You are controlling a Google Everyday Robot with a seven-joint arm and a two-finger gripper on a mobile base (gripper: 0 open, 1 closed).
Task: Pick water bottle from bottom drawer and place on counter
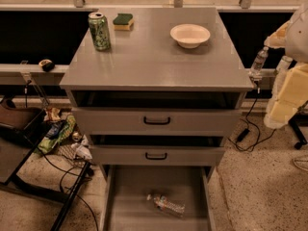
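The water bottle (166, 204) lies on its side on the floor of the open bottom drawer (130, 201), at the bottom of the camera view. It is small and clear, with a reddish-green label. The grey counter (154, 61) is the cabinet top above the drawers. My arm shows as cream-coloured parts at the right edge, and my gripper (284, 102) hangs there beside the cabinet. It is level with the upper drawers, far from the bottle, and holds nothing that I can see.
On the counter stand a green soda can (99, 31), a sponge (123, 21) and a white bowl (190, 35). Two drawer fronts (157, 121) sit above the open drawer. A slim clear bottle (259, 61) stands at the right. Clutter and cables (60, 136) lie on the floor at the left.
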